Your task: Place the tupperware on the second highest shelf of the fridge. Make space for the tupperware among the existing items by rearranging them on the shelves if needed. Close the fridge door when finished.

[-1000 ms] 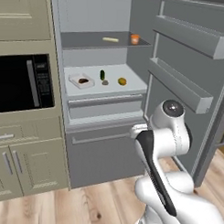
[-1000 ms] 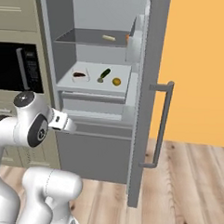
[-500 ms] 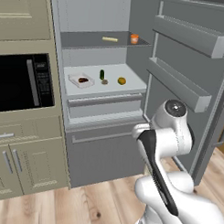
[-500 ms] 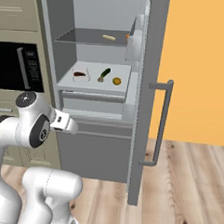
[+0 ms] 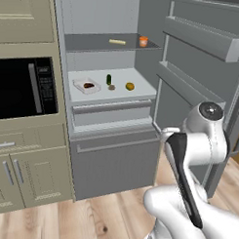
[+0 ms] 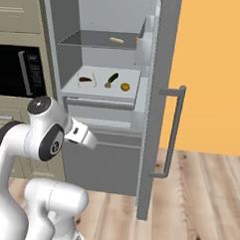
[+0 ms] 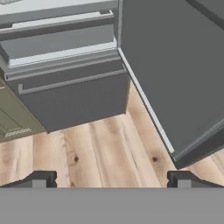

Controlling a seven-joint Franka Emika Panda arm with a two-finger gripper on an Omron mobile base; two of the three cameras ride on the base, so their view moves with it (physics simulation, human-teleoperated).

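Observation:
The fridge stands with its fridge door swung wide to the right. The tupperware, a shallow white box with something dark brown in it, rests at the left of the second highest shelf. Beside it lie a grey-brown lump, a dark green cucumber and a yellow-green fruit. On the thin dark shelf above are a pale yellow stick and an orange cup. My gripper is open and holds nothing. It hangs low in front of the fridge's bottom drawers, pointing down at the floor.
A black microwave sits in beige cabinets left of the fridge. The door's outer handle faces an orange wall. The door's lower edge runs close on the right of the hand, above the wooden floor.
The arm and hand have shifted slightly to the right in front of the lower drawers. The jaws stay wide apart. Nothing on the shelves has moved.

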